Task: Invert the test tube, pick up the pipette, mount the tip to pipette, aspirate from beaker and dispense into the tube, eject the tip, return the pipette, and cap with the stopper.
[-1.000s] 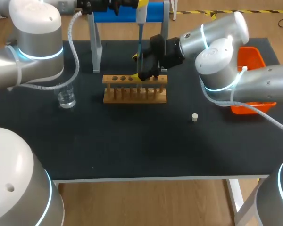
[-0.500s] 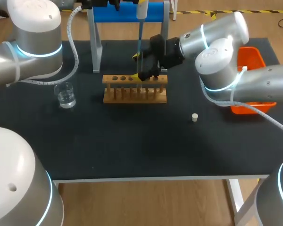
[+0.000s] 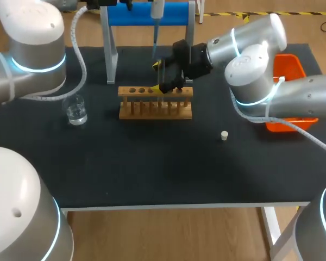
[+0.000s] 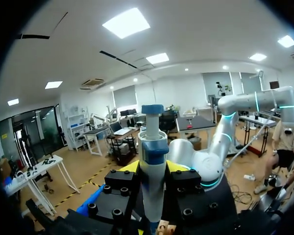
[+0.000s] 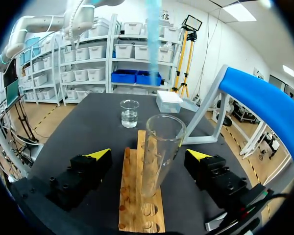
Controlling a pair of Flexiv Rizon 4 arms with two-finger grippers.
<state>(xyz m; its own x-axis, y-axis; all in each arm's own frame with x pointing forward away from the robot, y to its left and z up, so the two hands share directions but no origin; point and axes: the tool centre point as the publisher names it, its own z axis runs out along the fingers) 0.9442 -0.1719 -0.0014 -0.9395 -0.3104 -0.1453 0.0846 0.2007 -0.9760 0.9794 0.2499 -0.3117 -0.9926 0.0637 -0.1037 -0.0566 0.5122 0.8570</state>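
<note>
Left gripper (image 4: 152, 172) clenched on pipette (image 4: 152, 147), upright between its fingers for dispensing; test tube (image 5: 159, 147) stands in rack (image 5: 131, 200) between right gripper (image 5: 148, 154) fingers, spread and untouching, probably guarding it, pipette overhead.

Bright, even light from ceiling panels (image 4: 126, 23) — faint shadows on the black table (image 3: 152, 168), glare on white arm shells (image 3: 258, 57).

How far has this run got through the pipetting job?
Done: the test tube stands mouth-up in the rack, and the left claw is shut on the pipette, tip mounted. In hand: pipette held above the rack; whether it has dispensed I cannot tell. Left: eject tip, return pipette, cap with the stopper lying on the table.
</note>
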